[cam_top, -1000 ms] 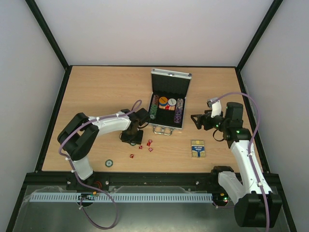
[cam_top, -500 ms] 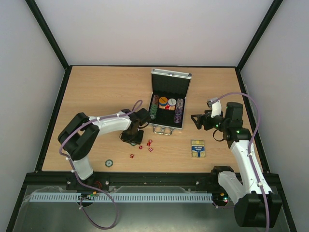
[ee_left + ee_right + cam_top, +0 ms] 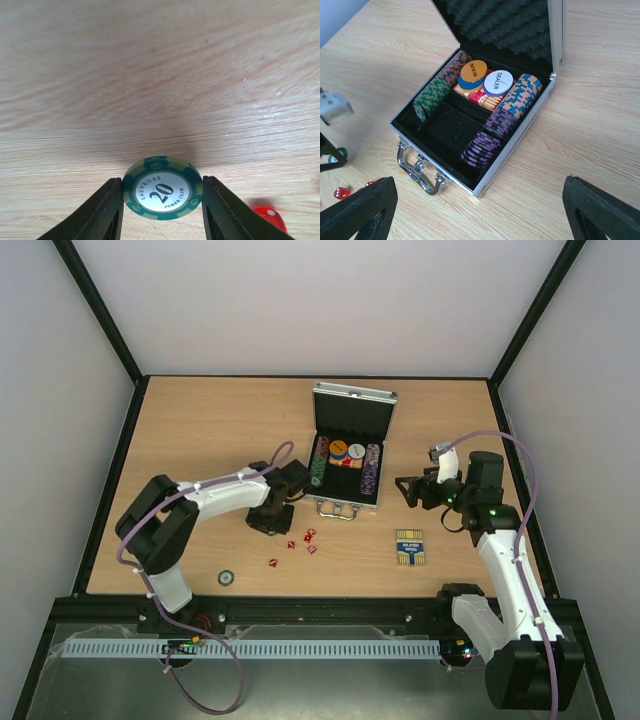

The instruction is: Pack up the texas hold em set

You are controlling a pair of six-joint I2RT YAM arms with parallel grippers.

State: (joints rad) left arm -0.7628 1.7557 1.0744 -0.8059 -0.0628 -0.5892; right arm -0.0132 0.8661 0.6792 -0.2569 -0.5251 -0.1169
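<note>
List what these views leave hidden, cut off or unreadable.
- Left wrist view: it is unclear whether the left gripper grips the green chip or only flanks it. The red die is partly hidden by the gripper's right-hand finger.
- Top view: the card box print and the loose chip value are too small to read.
- Right wrist view: the right gripper fingers are cut off by the bottom edge.

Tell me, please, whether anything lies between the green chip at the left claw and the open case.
Nothing visible does. The green chip sits between the left claw's fingers, and bare table separates it from the case. The red dice lie nearer the arms, off that line.
</note>
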